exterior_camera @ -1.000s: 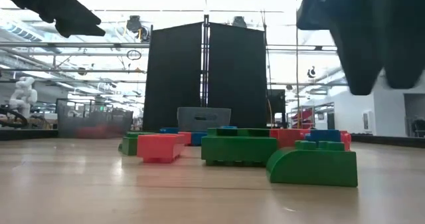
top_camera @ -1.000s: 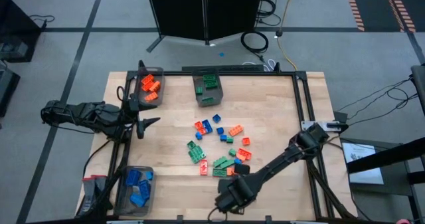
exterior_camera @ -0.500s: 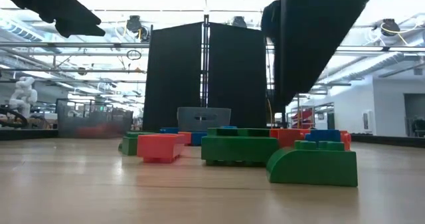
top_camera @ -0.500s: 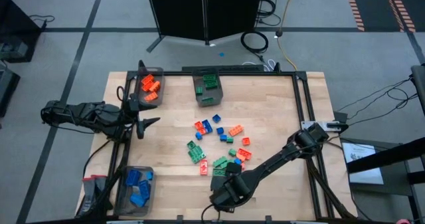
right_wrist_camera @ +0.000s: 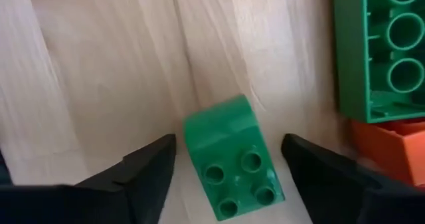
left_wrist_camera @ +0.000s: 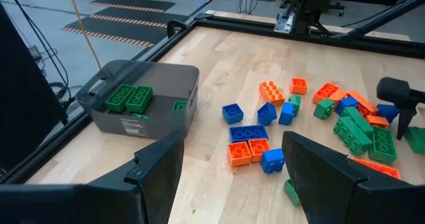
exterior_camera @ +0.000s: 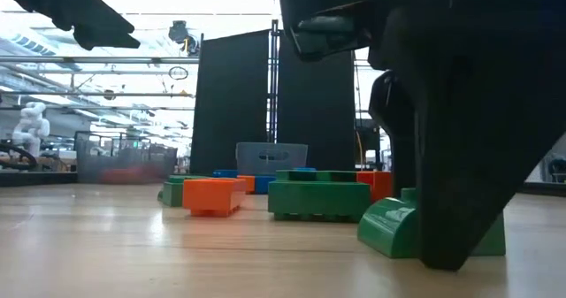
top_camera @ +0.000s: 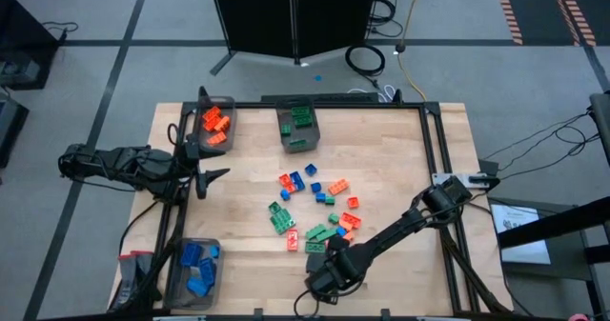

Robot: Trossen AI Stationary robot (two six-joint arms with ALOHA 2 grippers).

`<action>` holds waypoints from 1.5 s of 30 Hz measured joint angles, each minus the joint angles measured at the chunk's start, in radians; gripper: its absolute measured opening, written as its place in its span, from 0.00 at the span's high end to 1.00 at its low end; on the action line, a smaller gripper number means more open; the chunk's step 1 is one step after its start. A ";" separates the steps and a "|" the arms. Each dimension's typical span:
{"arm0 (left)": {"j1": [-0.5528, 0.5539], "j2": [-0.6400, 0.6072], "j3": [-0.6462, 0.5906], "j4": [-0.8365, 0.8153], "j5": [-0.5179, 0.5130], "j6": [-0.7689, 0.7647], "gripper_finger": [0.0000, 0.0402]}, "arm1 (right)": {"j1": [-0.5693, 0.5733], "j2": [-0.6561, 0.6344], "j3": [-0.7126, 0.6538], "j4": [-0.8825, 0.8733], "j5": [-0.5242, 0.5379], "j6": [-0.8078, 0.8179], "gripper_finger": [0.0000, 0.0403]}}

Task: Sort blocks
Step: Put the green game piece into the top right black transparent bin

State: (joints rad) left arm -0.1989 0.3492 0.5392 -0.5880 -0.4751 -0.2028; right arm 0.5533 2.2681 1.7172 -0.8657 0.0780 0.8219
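The blocks [top_camera: 315, 211] lie loose in orange, green and blue at the table's middle. A small green block with a curved end [right_wrist_camera: 232, 161] rests flat on the wood at the pile's near edge, studs up; it also shows as the green block [exterior_camera: 389, 232] in the low view. My right gripper [right_wrist_camera: 228, 151] points down over it, open, one finger on each side with a gap to the block. In the high view my right gripper [top_camera: 322, 262] is mostly under its own wrist. My left gripper [left_wrist_camera: 232, 157] hangs open above the table's left side.
Three dark bins stand on the table: one with orange blocks [top_camera: 214, 123] at the far left, one with green blocks [top_camera: 298, 126] at the far middle, one with blue blocks [top_camera: 193, 269] at the near left. A large green block [right_wrist_camera: 382, 51] and an orange one [right_wrist_camera: 392, 147] lie beside the curved block.
My right gripper has come down from above the pile's near edge until its fingertips stand at table height around the green curved block. The curved block has shifted and turned a little; the other blocks have not moved.
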 joint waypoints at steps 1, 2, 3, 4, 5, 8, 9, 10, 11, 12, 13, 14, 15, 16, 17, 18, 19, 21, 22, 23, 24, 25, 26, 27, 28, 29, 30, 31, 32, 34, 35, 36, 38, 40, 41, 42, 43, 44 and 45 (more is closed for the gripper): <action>0.000 0.000 0.000 0.000 0.000 0.000 0.36 | 0.000 0.000 -0.001 -0.002 0.011 -0.006 0.38; 0.000 0.000 0.000 0.000 0.000 0.000 0.36 | 0.000 0.001 -0.001 -0.005 0.026 -0.013 0.42; 0.000 0.000 0.000 0.000 0.000 0.000 0.36 | 0.001 0.001 -0.001 -0.007 0.041 -0.021 0.48; 0.000 0.000 0.000 0.000 0.000 0.000 0.36 | 0.002 0.001 -0.002 -0.007 0.052 -0.036 0.53; 0.000 0.000 0.000 0.000 0.000 0.000 0.36 | 0.002 0.002 -0.002 -0.007 0.062 -0.049 0.60; 0.000 0.000 0.000 0.000 0.000 -0.001 0.36 | 0.000 0.003 -0.004 -0.002 0.090 -0.087 0.70; 0.000 0.000 0.000 0.000 0.000 -0.002 0.36 | -0.002 0.003 -0.004 0.003 0.098 -0.099 0.70; 0.000 0.000 0.000 0.000 0.000 -0.002 0.36 | -0.004 0.003 -0.004 0.007 0.102 -0.105 0.70; 0.000 0.000 0.000 0.000 0.000 -0.002 0.36 | -0.007 0.000 -0.004 0.010 0.103 -0.111 0.70; 0.000 0.000 0.000 0.000 0.000 -0.002 0.36 | -0.009 -0.006 -0.005 0.013 0.104 -0.120 0.70; 0.000 0.000 0.000 0.000 0.000 -0.002 0.36 | -0.012 -0.008 -0.004 0.017 0.106 -0.129 0.70; 0.000 0.000 0.000 0.000 0.000 -0.002 0.36 | -0.016 -0.011 -0.001 0.017 0.114 -0.132 0.70; 0.000 0.000 0.000 0.001 0.000 -0.002 0.36 | -0.017 -0.015 0.005 0.010 0.139 -0.137 0.70; 0.000 0.000 0.000 0.000 0.000 -0.002 0.36 | -0.019 -0.017 0.014 0.000 0.176 -0.146 0.70; 0.000 0.000 0.000 0.000 0.000 -0.001 0.36 | -0.025 -0.017 0.027 -0.020 0.215 -0.156 0.70; 0.000 0.000 0.000 0.001 0.000 -0.001 0.36 | -0.029 -0.021 0.042 -0.048 0.249 -0.168 0.70; 0.000 0.000 0.000 0.000 0.000 -0.001 0.36 | -0.033 -0.028 0.063 -0.081 0.282 -0.184 0.70; 0.000 0.000 0.000 0.000 0.000 -0.002 0.36 | -0.040 -0.054 0.119 -0.158 0.329 -0.215 0.70; 0.000 0.000 0.000 0.000 0.000 -0.002 0.36 | -0.045 -0.069 0.149 -0.202 0.348 -0.227 0.70; 0.000 0.000 0.000 -0.001 0.000 -0.002 0.36 | -0.049 -0.082 0.178 -0.243 0.370 -0.245 0.70; 0.000 0.000 0.000 0.000 0.000 -0.002 0.36 | -0.056 -0.094 0.200 -0.273 0.388 -0.263 0.70; 0.000 0.000 0.000 0.000 0.000 -0.002 0.36 | -0.065 -0.104 0.217 -0.296 0.418 -0.289 0.70; 0.000 0.000 0.000 -0.001 0.000 -0.002 0.36 | -0.075 -0.114 0.230 -0.309 0.453 -0.324 0.70; 0.000 0.000 0.000 -0.001 0.000 -0.002 0.36 | -0.084 -0.128 0.239 -0.319 0.487 -0.364 0.70; 0.000 0.000 0.000 -0.001 0.000 -0.002 0.36 | -0.095 -0.146 0.243 -0.329 0.525 -0.407 0.70; 0.000 0.000 0.000 -0.001 0.000 -0.002 0.36 | -0.109 -0.166 0.243 -0.337 0.559 -0.449 0.70; 0.000 0.000 0.000 -0.001 0.000 -0.002 0.36 | -0.127 -0.188 0.244 -0.342 0.586 -0.484 0.70; 0.000 0.000 0.000 -0.001 0.000 -0.002 0.36 | -0.148 -0.208 0.242 -0.342 0.604 -0.517 0.70; 0.000 0.000 0.000 -0.001 0.000 -0.002 0.36 | -0.176 -0.226 0.233 -0.339 0.608 -0.550 0.70; 0.000 0.000 0.000 -0.001 0.000 -0.002 0.36 | -0.249 -0.254 0.205 -0.333 0.613 -0.608 0.70; 0.000 0.000 0.000 -0.001 0.000 -0.002 0.36 | -0.288 -0.261 0.191 -0.318 0.613 -0.641 0.70; 0.000 0.000 0.000 -0.001 0.000 -0.002 0.36 | -0.327 -0.271 0.174 -0.302 0.613 -0.679 0.70; 0.000 0.000 0.000 -0.001 0.000 -0.002 0.36 | -0.407 -0.293 0.128 -0.269 0.603 -0.765 0.70; 0.000 0.000 0.000 -0.001 0.000 -0.002 0.36 | -0.499 -0.320 0.075 -0.172 0.577 -0.847 0.70; 0.000 0.000 0.000 -0.001 0.000 -0.002 0.36 | -0.548 -0.330 0.046 -0.112 0.540 -0.890 0.70; 0.000 0.000 0.000 -0.001 0.000 -0.002 0.36 | -0.601 -0.334 0.020 -0.047 0.497 -0.931 0.70; 0.000 0.000 0.000 -0.001 0.000 -0.003 0.36 | -0.650 -0.339 -0.003 0.026 0.444 -0.966 0.70; 0.000 0.000 0.000 -0.001 0.000 -0.003 0.36 | -0.695 -0.341 -0.019 0.095 0.400 -0.995 0.70; 0.000 0.000 0.000 -0.001 0.000 -0.003 0.36 | -0.737 -0.341 -0.024 0.153 0.355 -1.017 0.70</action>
State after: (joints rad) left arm -0.1989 0.3493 0.5392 -0.5889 -0.4751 -0.2054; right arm -0.1841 1.9274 1.6929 -0.7131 0.4327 -0.1948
